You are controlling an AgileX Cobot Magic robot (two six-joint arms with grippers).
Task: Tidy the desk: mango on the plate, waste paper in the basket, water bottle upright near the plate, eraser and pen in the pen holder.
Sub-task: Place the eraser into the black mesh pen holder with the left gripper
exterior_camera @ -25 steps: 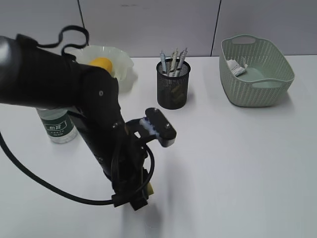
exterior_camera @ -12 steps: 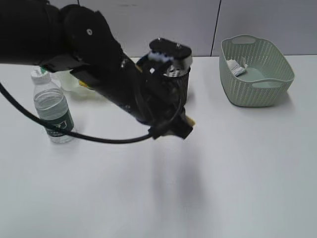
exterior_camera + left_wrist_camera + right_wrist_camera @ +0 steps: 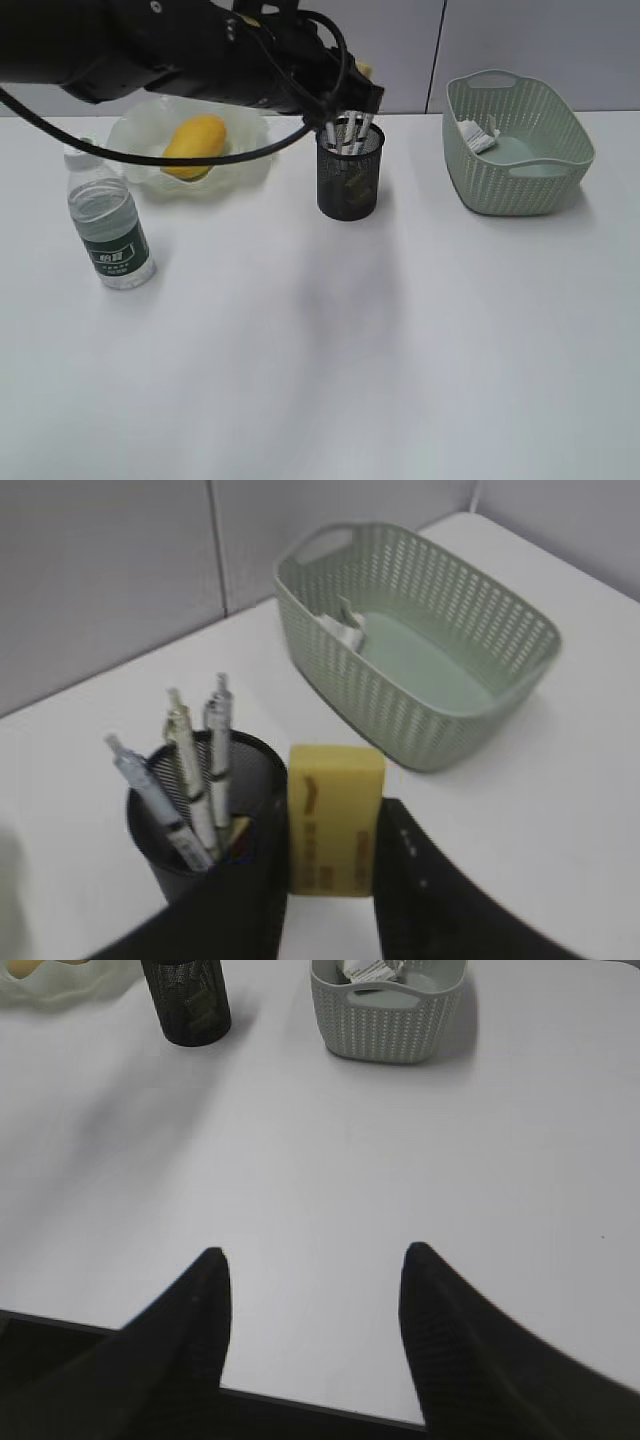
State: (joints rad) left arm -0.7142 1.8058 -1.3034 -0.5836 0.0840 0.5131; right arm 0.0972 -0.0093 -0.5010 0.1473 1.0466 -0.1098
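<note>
Most of the desk looks tidy already. The mango (image 3: 193, 146) sits on the plate (image 3: 135, 132), the water bottle (image 3: 106, 226) stands upright just in front of it, and crumpled waste paper (image 3: 479, 136) lies in the basket (image 3: 517, 145). Pens (image 3: 195, 775) stand in the pen holder (image 3: 349, 176). What remains is the eraser (image 3: 333, 818): the left gripper (image 3: 330, 880) has its jaws closed on it, just beside the holder's rim and, I think, slightly above it. The right gripper (image 3: 312, 1305) hangs wide open and empty over bare table (image 3: 420, 340).
</note>
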